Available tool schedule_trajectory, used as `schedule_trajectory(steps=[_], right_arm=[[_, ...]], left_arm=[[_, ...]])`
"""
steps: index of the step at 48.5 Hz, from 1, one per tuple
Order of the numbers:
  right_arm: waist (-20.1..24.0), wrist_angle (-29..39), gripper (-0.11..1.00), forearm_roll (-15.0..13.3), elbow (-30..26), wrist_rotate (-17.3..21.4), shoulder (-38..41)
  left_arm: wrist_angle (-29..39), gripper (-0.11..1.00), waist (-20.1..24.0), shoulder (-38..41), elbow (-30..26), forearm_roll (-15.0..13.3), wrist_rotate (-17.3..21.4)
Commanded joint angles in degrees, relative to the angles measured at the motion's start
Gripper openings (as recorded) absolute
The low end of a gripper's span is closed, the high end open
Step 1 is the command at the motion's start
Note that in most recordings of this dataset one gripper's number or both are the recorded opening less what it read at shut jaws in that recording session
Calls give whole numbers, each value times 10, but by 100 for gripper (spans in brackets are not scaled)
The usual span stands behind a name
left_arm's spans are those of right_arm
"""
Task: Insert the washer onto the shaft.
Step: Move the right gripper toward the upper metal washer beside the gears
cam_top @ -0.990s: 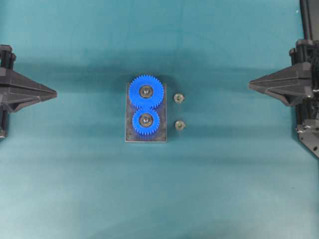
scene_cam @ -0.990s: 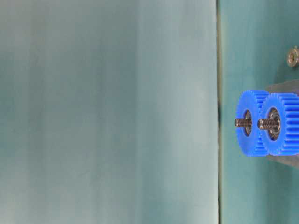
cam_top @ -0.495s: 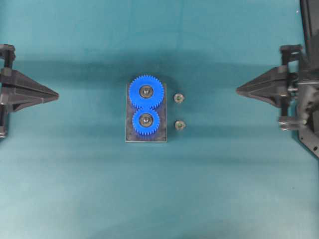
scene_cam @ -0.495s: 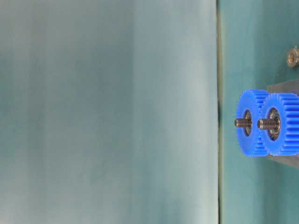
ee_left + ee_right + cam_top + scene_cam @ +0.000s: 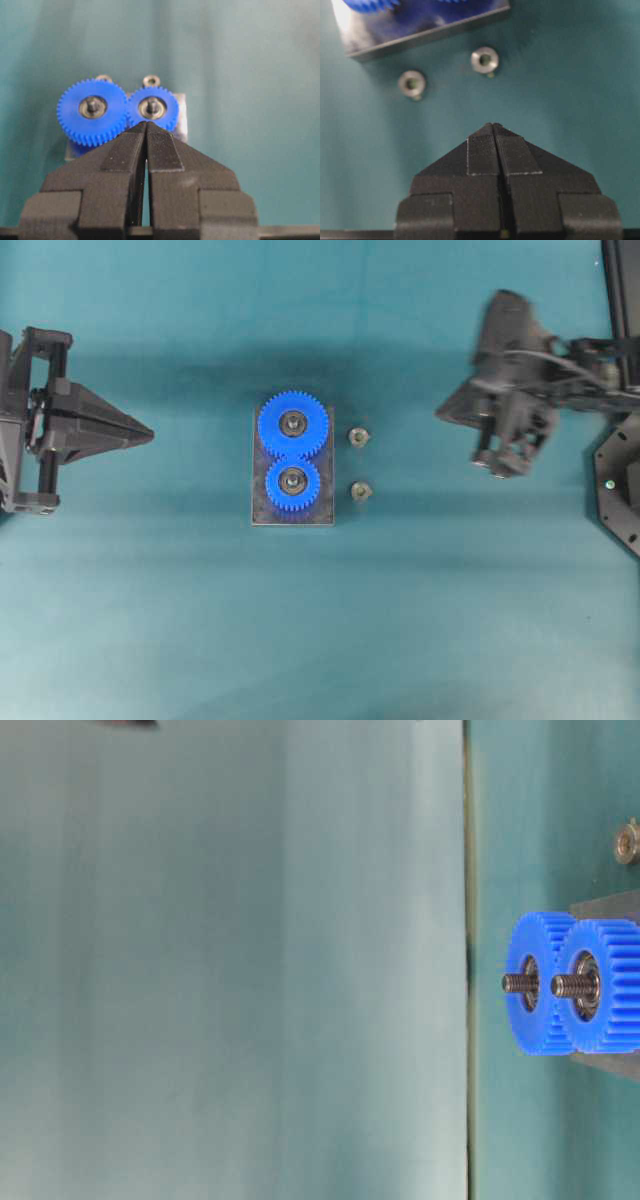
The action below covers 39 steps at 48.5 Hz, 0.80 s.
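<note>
Two small metal washers [image 5: 358, 437] [image 5: 361, 491] lie on the teal table just right of a grey base plate [image 5: 292, 515]. The plate carries two meshed blue gears [image 5: 294, 425] [image 5: 292, 482], and a threaded shaft [image 5: 565, 985] sticks up through each. My left gripper [image 5: 150, 435] is shut and empty, well left of the plate, pointing at it. My right gripper [image 5: 440, 412] is shut and empty, to the right of the washers. In the right wrist view both washers [image 5: 412, 83] [image 5: 485, 59] lie ahead of the shut tip [image 5: 492, 126]. The left wrist view has the gears [image 5: 91, 111] [image 5: 152, 107] beyond the shut tip [image 5: 146, 124].
The right arm's dark base [image 5: 620, 490] stands at the table's right edge. Open teal surface surrounds the plate on all sides.
Both arms have moved in toward the plate. The right gripper has swung further and turned, blurred by motion. Gears and washers have not moved.
</note>
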Motion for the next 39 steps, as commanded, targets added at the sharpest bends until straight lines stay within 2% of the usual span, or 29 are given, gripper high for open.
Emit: schedule_trajectory(steps=[1,10,16,21,28,30,39], right_arm=[[-4,-26,-1,-6,-16,-11,20],[-7,-51,0,-6,-28,-19,81],[-7,-49,8,-6,-48,-21,123],[-7,-50,29,-6,-70,-25,156],[-5,-52,70,-5,-104,-36,211],[-5,-52,79,-5,-111,-40,225],[-3,-67,76,-6,-123,-51,267]], left_arm=[[-2,1,1,2,-17,2,0],[1,1,1,11,-24,1,-2],[2,1,1,22,-31,1,-1],[2,0,1,31,-30,1,-1],[2,1,1,35,-26,1,-1],[2,1,1,36,-27,1,-1],[2,1,1,35,-25,1,-1]])
